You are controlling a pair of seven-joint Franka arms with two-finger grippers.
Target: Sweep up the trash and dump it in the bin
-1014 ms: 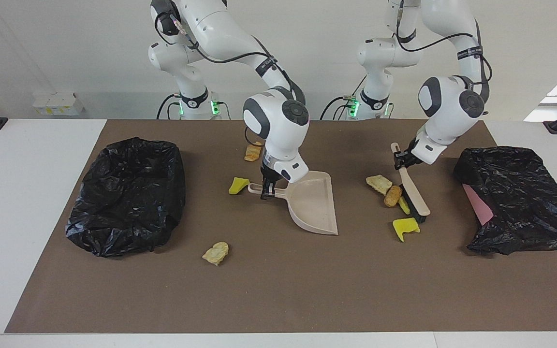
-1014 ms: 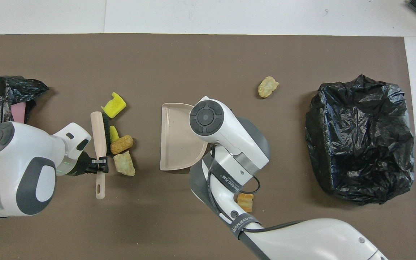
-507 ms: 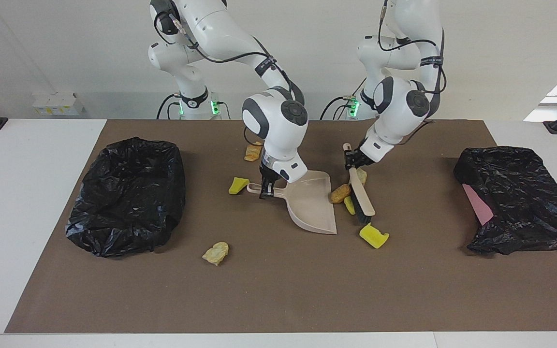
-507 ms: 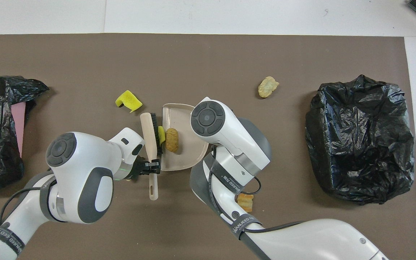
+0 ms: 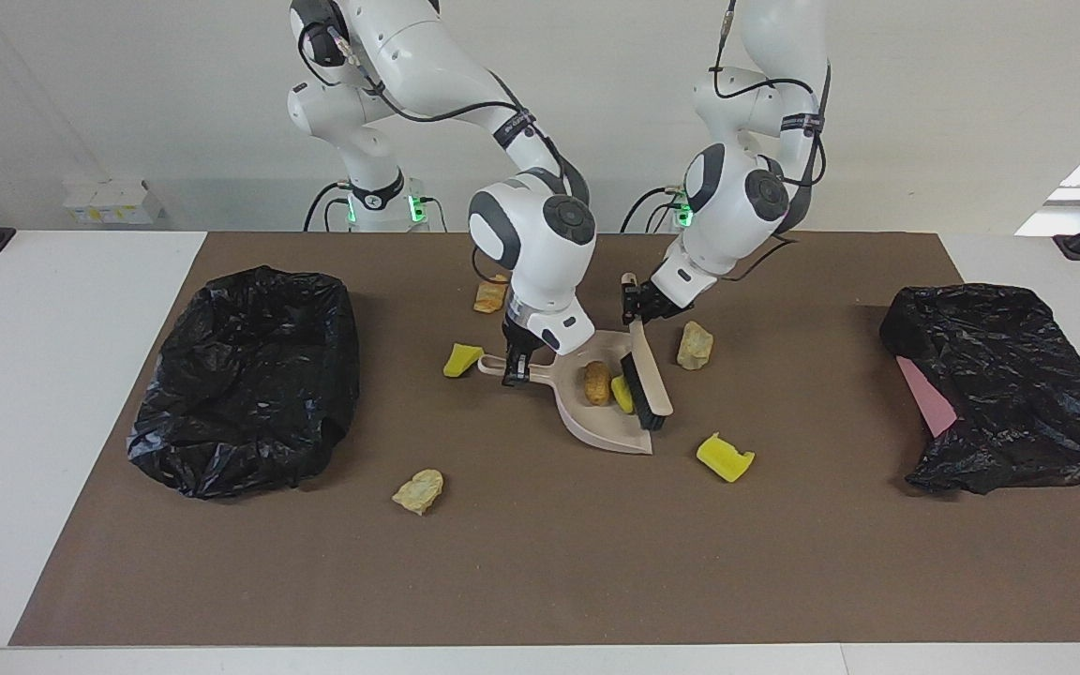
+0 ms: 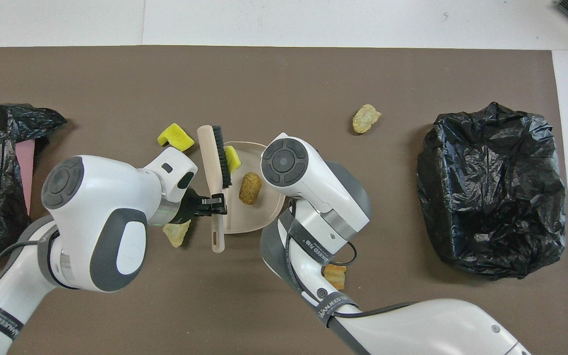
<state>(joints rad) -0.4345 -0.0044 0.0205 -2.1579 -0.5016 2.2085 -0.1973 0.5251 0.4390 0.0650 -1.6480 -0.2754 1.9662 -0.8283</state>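
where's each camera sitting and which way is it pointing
Facing view: high across the table, looking at both robots; whole arms and bases show.
Overhead view: above the robots' end, looking steeply down; arms enter from the bottom.
Both share: left gripper holding the brush, right gripper holding the dustpan, two scraps in it.

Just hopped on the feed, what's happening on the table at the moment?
The left gripper holds a brush with its bristles at the mouth of the dustpan, which the right gripper holds flat by the handle. An orange-brown lump and a yellow chunk lie in the pan. Five scraps remain on the mat; both black bins wait at the table ends.
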